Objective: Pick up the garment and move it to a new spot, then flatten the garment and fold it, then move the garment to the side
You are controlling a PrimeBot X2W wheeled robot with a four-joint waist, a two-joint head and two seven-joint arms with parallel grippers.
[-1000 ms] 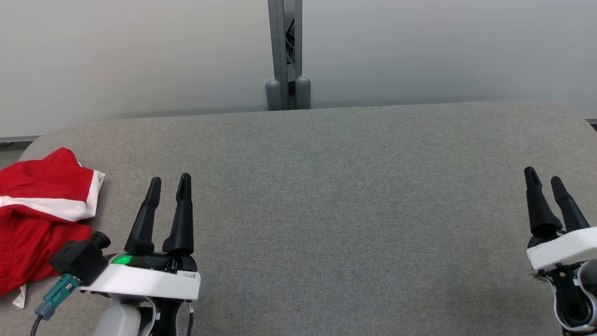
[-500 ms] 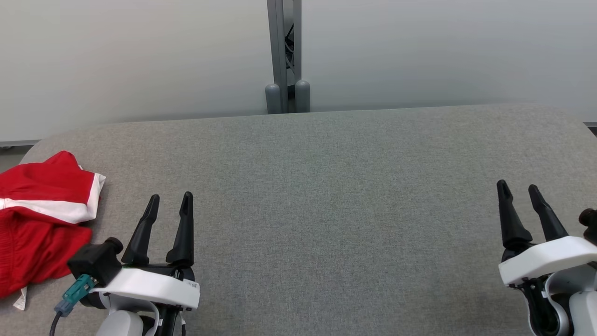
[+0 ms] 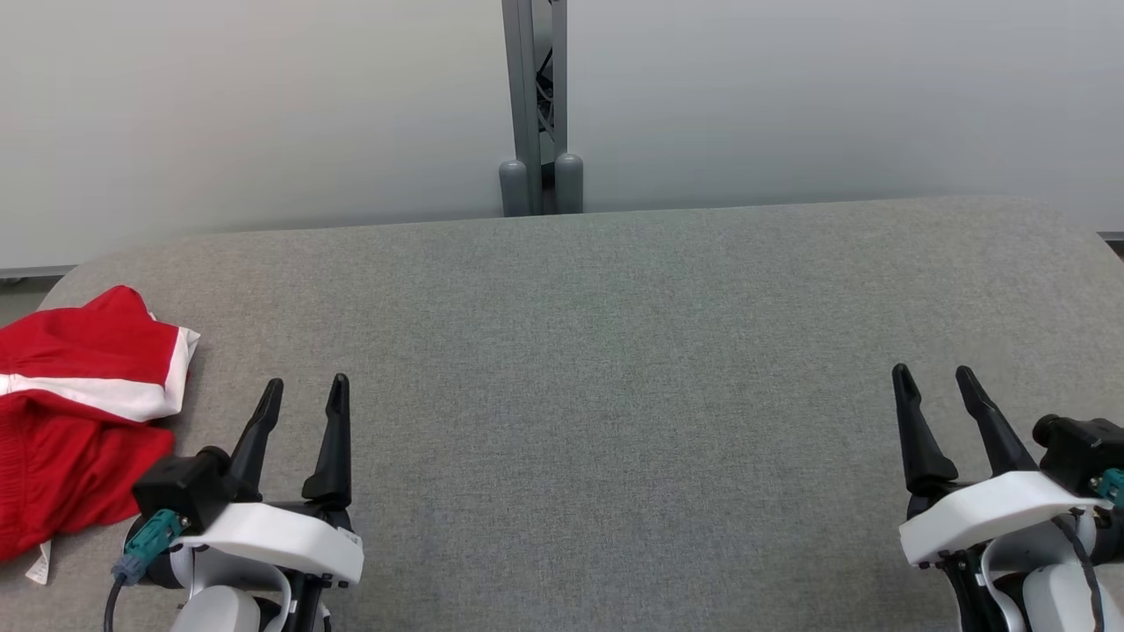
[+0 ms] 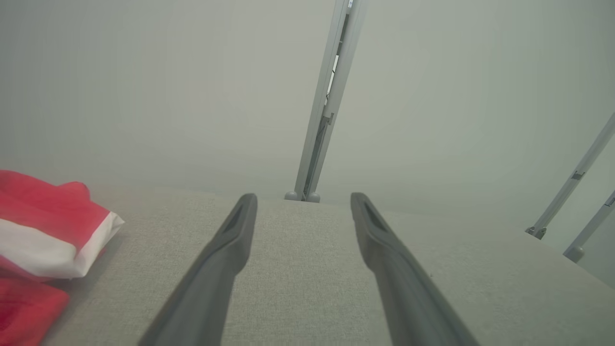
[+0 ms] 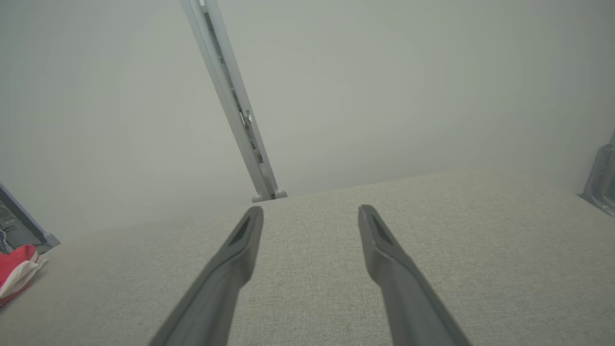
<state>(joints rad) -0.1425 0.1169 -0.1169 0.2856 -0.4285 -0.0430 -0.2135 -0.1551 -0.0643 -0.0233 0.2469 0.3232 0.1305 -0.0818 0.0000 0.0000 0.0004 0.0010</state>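
Red with a white band, the garment [image 3: 79,412] lay bunched at the left end of the grey fabric tabletop [image 3: 615,351], where it had been a second before, untouched. We saw that both arms had drawn back toward the near edge since then. The left gripper [image 3: 306,382] sat lower in the head view, just right of the garment and apart from it. The right gripper [image 3: 932,369] had also shifted leftward, so that its black wrist camera [image 3: 1076,439] had come into sight beside it. Both pairs of fingers stood spread wide with nothing between them, as before.

From the head we made out a small white tag [image 3: 37,562] at the garment's near hem and a grey metal post [image 3: 534,105] rising behind the table's far edge against the pale wall [image 3: 263,114]. The left wrist view brought the garment's white band close at its left, and added two slanted grey struts [image 4: 571,182] beyond the table on the right. The right wrist view held the garment small and distant at its left edge, with a dark frame [image 5: 19,226] just above it and a metal bracket [image 5: 603,178] at the far right.
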